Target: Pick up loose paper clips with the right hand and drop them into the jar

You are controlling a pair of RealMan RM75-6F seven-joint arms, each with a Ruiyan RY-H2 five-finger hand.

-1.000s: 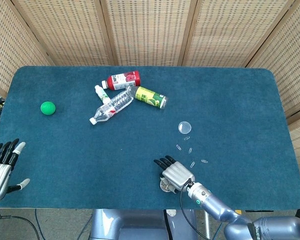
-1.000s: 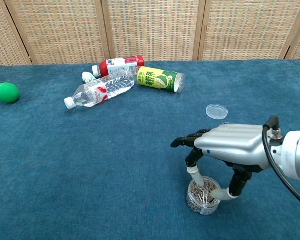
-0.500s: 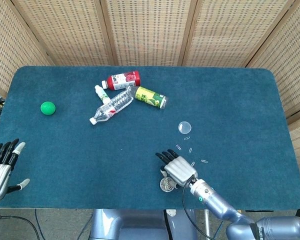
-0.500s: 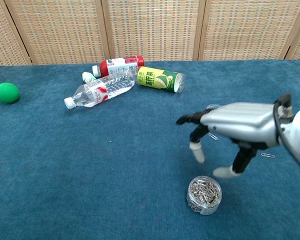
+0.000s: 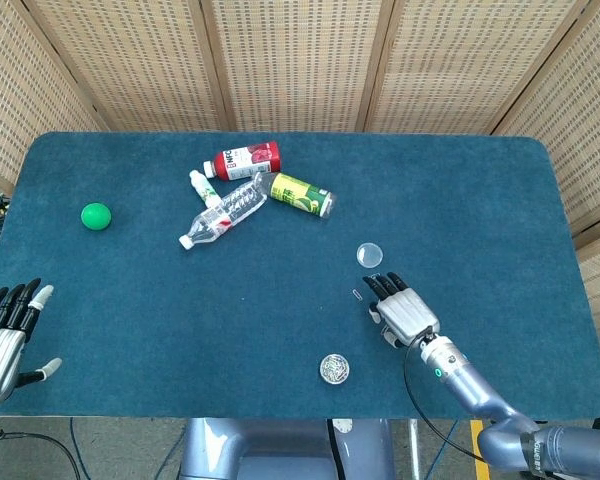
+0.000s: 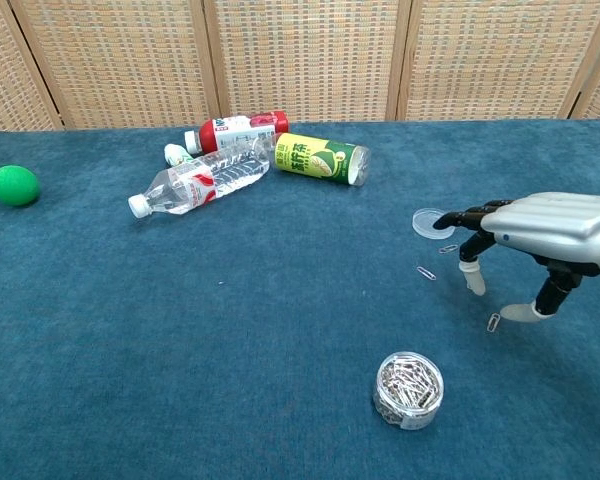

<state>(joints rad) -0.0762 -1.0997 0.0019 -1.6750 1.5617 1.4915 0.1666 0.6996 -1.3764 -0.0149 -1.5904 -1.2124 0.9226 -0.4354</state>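
The small clear jar [image 5: 333, 369] [image 6: 408, 389], full of paper clips, stands uncapped near the table's front edge. Its round clear lid [image 5: 370, 254] [image 6: 432, 222] lies further back. Loose paper clips lie on the blue cloth: one [image 5: 356, 294] [image 6: 426, 272] left of my right hand, one [image 6: 447, 248] by the lid, one [image 6: 493, 322] under the thumb. My right hand [image 5: 400, 308] [image 6: 535, 235] hovers palm-down over these clips, right of the jar, fingers spread and holding nothing. My left hand [image 5: 5, 335] rests open at the table's front left corner.
At the back left lie a red-labelled bottle [image 5: 247, 160] [image 6: 235, 131], a clear water bottle [image 5: 223, 213] [image 6: 202, 180], a yellow-green can [image 5: 300, 194] [image 6: 320, 158] and a small white bottle [image 5: 204, 188]. A green ball [image 5: 96, 215] [image 6: 14, 185] sits at the far left.
My right hand has left the jar, moving back and to the right until it hangs over the loose clips. The jar now stands uncovered. The left hand is unchanged.
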